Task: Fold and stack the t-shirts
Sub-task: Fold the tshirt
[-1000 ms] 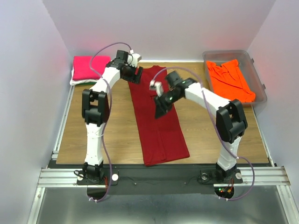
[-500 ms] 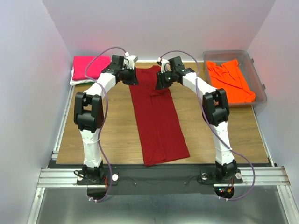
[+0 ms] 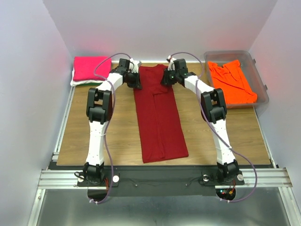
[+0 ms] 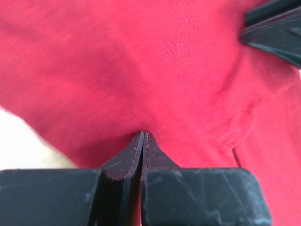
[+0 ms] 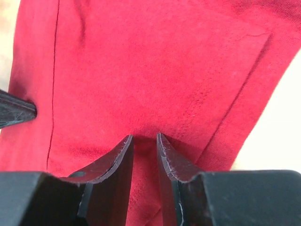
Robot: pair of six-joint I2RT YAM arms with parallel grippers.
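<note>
Dark red t-shirt lies mid-counter as a long narrow strip, folded lengthwise, running from the near edge to the far edge. Both arms reach to its far end. Left hand is at the far left corner. In the left wrist view the left hand has its jaws pressed together, with a pinch of red cloth caught at the tips. Right hand is at the far right corner. In its own view the right hand has jaws a narrow gap apart with red cloth in the gap; firm grip or not, cannot tell. Each wrist view catches a fingertip of the other hand at its edge.

Hot pink t-shirt is folded at the far left corner, on top of a white one. Orange t-shirt is crumpled inside the clear tub at far right.
</note>
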